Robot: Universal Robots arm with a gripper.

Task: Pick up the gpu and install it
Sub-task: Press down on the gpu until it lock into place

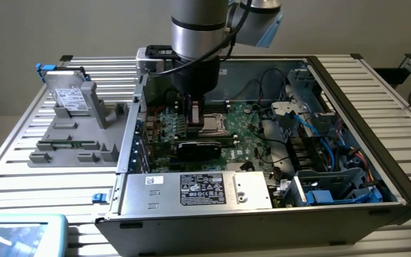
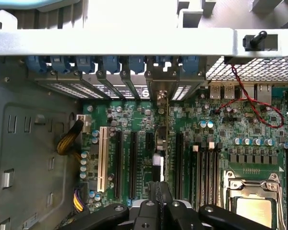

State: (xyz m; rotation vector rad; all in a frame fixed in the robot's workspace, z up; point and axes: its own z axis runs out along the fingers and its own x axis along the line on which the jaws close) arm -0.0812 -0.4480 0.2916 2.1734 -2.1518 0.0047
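Note:
The gpu point(image 2: 162, 136) stands on edge in an expansion slot of the motherboard point(image 2: 216, 143). Its silver end bracket point(image 2: 161, 91) sits in line with the slot covers at the case's rear wall. In the exterior view it is a small black-faced card point(image 1: 198, 148) directly under the arm's tool. My gripper point(image 2: 161, 190) hangs right over the card's top edge at the end away from the bracket, fingers drawn together. They do not pinch the edge. In the exterior view the gripper point(image 1: 195, 127) is lowered inside the open computer case point(image 1: 377, 134).
A grey parts holder point(image 1: 77, 144) at the exterior view's left carries a hard drive point(image 1: 70, 96) and a slim memory stick point(image 1: 68, 143). The power supply point(image 1: 198, 190) fills the case's near side. The CPU socket point(image 2: 252, 206) and a red-black wire point(image 2: 249, 103) lie beside the slots.

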